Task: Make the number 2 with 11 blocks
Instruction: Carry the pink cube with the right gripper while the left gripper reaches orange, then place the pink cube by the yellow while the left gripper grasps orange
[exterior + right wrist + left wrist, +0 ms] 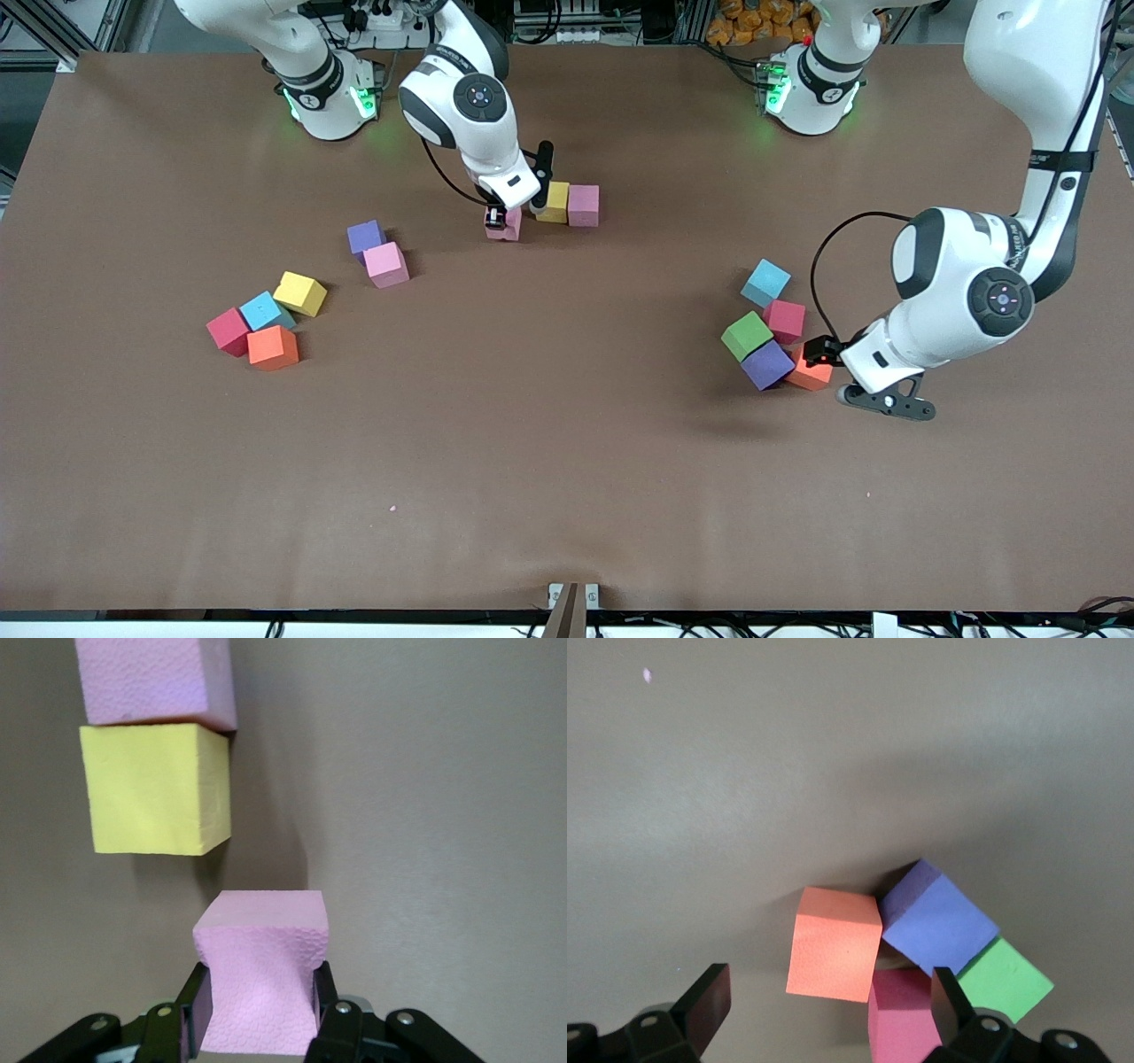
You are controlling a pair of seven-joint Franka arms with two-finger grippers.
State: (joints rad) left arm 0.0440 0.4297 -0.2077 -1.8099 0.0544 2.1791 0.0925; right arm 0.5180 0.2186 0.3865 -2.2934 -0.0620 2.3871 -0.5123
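The right end effector [502, 219] is clamped on a pink matte foam cube [261, 979], its fingers [197, 1010] pressing dents into the cube's two sides. It holds this cube low at the brown surface [567, 461], just beside a yellow foam cube [555, 201] that touches a second pink foam cube [583, 205]; those two sit side by side in a short row near the robots' bases, the start of the number 2's top bar. The held cube stands a little nearer the front camera than the row and is not yet in line with it.

The left end effector [819, 350] has its fingers [709, 1005] spread wide, gripping nothing, above an orange foam cube [834, 943] at the left arm's end of the surface. That cube belongs to a tight cluster with a purple foam cube [767, 364], a green foam cube [746, 335], a red foam cube [785, 320] and a light blue foam cube [765, 282].

Toward the right arm's end lie a third pink cube [386, 264] touching another purple cube [365, 237], and, nearer the front camera, a group made of a yellow cube [299, 293], a light blue cube [265, 311], a red cube [229, 331] and an orange cube [273, 347].
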